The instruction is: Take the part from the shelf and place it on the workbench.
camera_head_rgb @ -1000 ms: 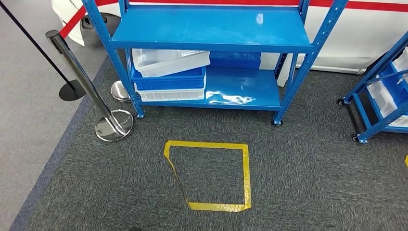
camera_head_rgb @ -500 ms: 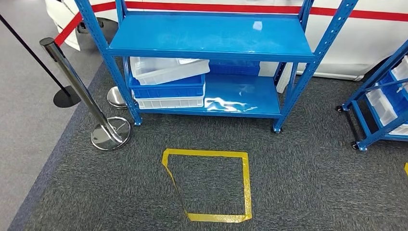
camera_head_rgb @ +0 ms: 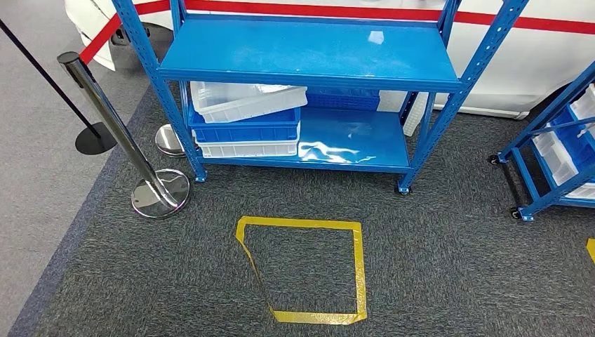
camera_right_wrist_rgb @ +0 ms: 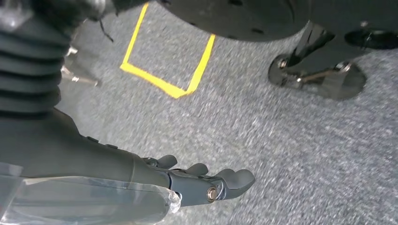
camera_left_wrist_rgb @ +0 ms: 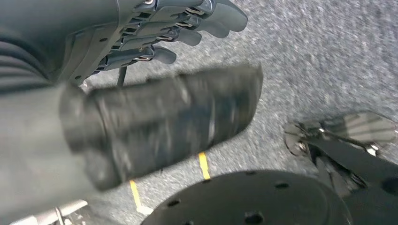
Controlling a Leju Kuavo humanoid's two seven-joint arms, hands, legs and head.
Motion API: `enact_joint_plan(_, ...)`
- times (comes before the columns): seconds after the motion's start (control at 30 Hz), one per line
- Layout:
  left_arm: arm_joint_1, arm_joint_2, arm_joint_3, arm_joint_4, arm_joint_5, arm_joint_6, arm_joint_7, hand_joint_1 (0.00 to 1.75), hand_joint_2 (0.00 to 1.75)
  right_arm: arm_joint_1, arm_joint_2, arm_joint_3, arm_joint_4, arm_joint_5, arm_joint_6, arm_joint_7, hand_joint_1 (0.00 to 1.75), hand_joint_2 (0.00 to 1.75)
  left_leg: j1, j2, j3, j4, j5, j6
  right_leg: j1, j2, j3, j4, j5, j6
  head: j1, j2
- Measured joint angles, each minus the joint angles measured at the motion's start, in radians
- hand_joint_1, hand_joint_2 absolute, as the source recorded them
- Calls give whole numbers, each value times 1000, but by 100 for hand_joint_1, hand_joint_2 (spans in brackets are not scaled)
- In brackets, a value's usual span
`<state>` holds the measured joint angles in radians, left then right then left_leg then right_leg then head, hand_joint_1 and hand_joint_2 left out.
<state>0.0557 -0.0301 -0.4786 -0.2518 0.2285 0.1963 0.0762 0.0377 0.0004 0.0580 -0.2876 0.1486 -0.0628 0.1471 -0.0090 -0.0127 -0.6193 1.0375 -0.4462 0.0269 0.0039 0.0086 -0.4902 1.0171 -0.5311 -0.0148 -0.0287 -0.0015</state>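
Nearest, both arms hang beside the body over the grey carpet floor (camera_head_rgb: pixel 456 267). The left hand (camera_left_wrist_rgb: pixel 155 79) has its fingers stretched and apart, with nothing in it. The right hand (camera_right_wrist_rgb: pixel 197 180) is loosely spread and also carries nothing.

In the head view, a square of yellow tape (camera_head_rgb: pixel 360 267) lies on the carpet at 6 o'clock. The blue metal shelf (camera_head_rgb: pixel 309 53) stands beyond it at 12 o'clock.

On its lower board, toward 11 o'clock, a clear plastic tray (camera_head_rgb: pixel 245 100) rests tilted on a blue plastic bin (camera_head_rgb: pixel 245 130).

I cannot make out the part itself, so neither its place nor its look can be told. Bare hands before the shelf fit two stages: the part waits inside a bin, or it is already put down elsewhere.
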Motion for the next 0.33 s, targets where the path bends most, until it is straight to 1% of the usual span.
enact_joint_plan(0.17, 31, 8, 121, -30, -84, -71, -29, 0, 0, 39, 0, -5, -23, -55, 23, -53, 0, 0, 2, 0, 4, -1, 0, 0, 0, 0, 3, 0, 0, 0, 0, 0)
enact_joint_plan(0.3, 54, 15, 210, -52, -151, -127, -51, 0, 0, 66, 0, -7, -39, -99, 41, -96, 0, 175, 3, 0, 5, -3, 1, -1, 0, 0, 3, 0, 0, 0, 0, 0)
enact_joint_plan(0.33, 56, 16, 220, -55, -160, -134, -54, 0, 0, 69, 0, -7, -41, -105, 44, -101, 0, 175, 3, 0, 6, -3, 1, -1, 0, 0, 3, 0, 0, 0, 0, 0)
